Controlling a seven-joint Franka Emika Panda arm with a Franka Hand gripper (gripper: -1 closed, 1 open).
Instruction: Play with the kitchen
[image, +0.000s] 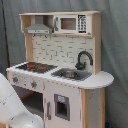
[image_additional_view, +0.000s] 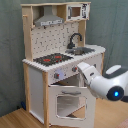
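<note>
The kitchen (image: 60, 82) is a tall white and light-wood toy unit, seen in both exterior views (image_additional_view: 37, 80). It has a black-red stovetop (image_additional_view: 52, 59), a black faucet (image_additional_view: 75, 39) over the sink (image_additional_view: 84, 50), a tile-patterned back and a grey hood (image_additional_view: 50, 21). In the second exterior view the windowed oven door (image_additional_view: 67, 102) hangs partly open, tilted outward. My gripper (image_additional_view: 80, 69) is at the knob panel just above that door, at the end of the white arm (image_additional_view: 105, 85). In the first exterior view only the arm's white body (image: 12, 107) shows, covering the oven.
A grey curtain (image: 115, 45) hangs behind the kitchen. A toy microwave (image: 70, 23) sits on the top shelf beside the hood. A second cabinet door with a small window (image: 62, 106) stands shut under the sink. A wooden floor (image_additional_view: 15, 119) lies below.
</note>
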